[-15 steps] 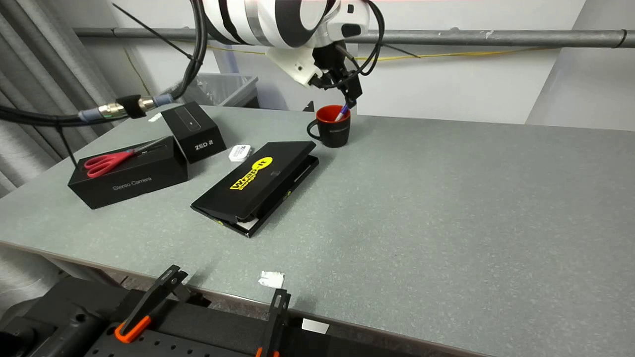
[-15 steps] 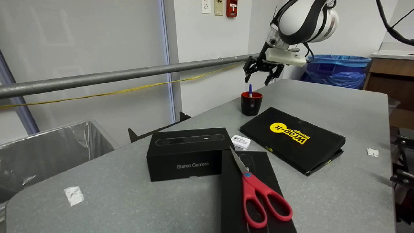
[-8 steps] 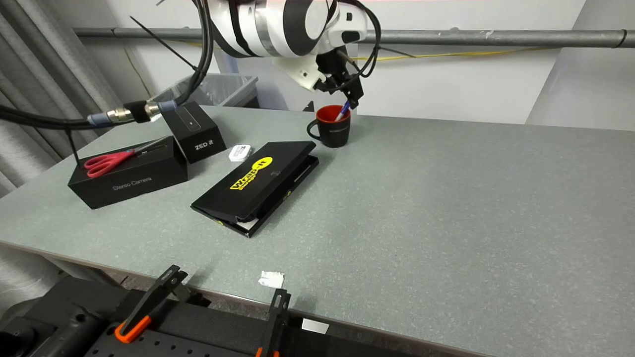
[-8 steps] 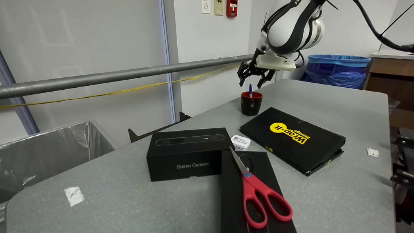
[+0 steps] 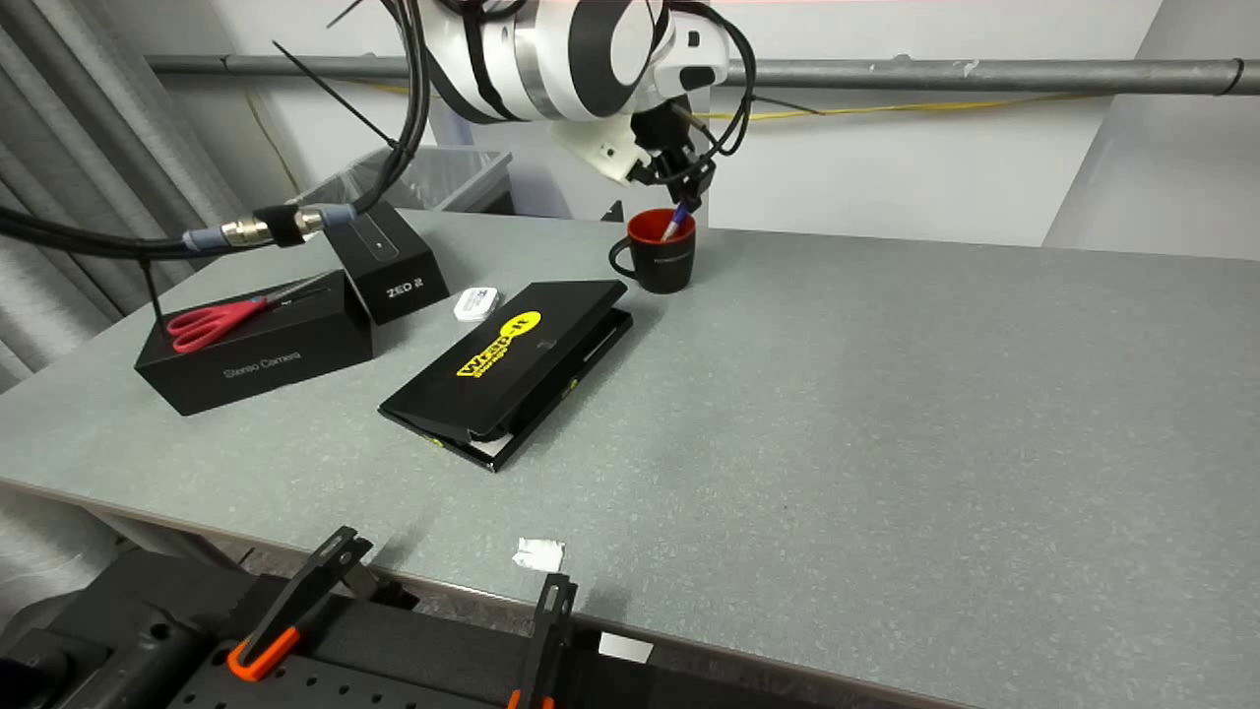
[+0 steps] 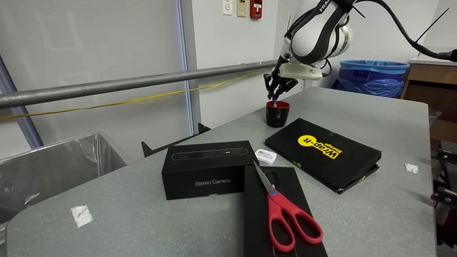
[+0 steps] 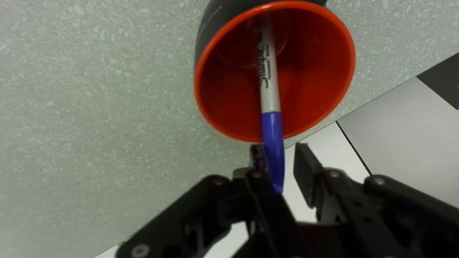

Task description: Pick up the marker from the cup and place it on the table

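Note:
The dark cup [image 5: 661, 268] with its red inside [image 7: 312, 79] stands upright on the grey table [image 5: 886, 414], close to the wall. Leaning in it is the marker [image 7: 270, 93], white below with a blue cap sticking up past the rim. My gripper [image 7: 281, 161] reaches down over the cup with the blue cap between its fingers. The left finger is right against the cap in the wrist view, while a narrow gap shows between the cap and the right finger pad [image 7: 308, 172]. In an exterior view the marker [image 6: 274, 103] stands just below the narrowed fingertips.
A black Wrap-It box [image 5: 507, 359] lies near the cup. Two black camera boxes [image 6: 210, 171] stand farther off, red scissors [image 6: 285, 217] on top, with a small white case [image 6: 265, 156] beside them. A wall with a pipe [image 5: 935, 76] runs behind.
The gripper has come down and sideways to the marker, and its jaws have narrowed from wide to nearly closed around the cap. The marker's top has tipped slightly; the cup stays in place.

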You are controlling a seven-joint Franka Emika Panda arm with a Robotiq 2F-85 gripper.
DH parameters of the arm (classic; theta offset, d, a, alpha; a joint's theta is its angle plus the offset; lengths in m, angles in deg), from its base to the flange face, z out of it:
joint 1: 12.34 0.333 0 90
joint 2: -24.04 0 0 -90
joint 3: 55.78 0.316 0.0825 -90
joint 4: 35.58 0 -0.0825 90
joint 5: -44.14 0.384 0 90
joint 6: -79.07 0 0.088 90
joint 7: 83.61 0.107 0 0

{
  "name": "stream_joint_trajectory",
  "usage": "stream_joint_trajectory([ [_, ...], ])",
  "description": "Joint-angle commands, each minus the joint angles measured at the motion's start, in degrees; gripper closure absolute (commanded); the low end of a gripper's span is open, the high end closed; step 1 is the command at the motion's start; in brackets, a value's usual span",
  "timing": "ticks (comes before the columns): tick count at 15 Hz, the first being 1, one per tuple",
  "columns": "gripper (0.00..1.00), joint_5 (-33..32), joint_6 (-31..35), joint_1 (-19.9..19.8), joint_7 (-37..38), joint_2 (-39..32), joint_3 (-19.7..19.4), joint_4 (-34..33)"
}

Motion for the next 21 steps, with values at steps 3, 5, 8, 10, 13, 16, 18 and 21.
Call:
stream_joint_trajectory([
  [3, 0.97, 1.3, -0.4, 0.7, 0.8, -0.8, -0.6, -1.7],
  [5, 0.97, 1.6, -0.8, 0.6, 0.5, 1.4, -0.3, 0.0],
  [8, 0.97, 1.7, -1.0, -0.4, -1.6, 7.9, 1.3, 4.8],
  [10, 0.97, 1.1, -0.1, -0.4, -2.7, 14.2, 1.3, 9.4],
  [13, 0.97, 0.4, -1.6, -1.2, -4.5, 23.3, 0.6, 14.8],
  [16, 0.97, -2.2, -10.4, -2.3, -6.8, 30.4, -3.6, 18.8],
  [18, 0.97, -2.5, -18.9, -8.2, -8.8, 30.0, -1.7, 17.9],
  [21, 0.97, -3.6, -24.0, -12.9, -7.5, 23.2, -2.3, 14.6],
])
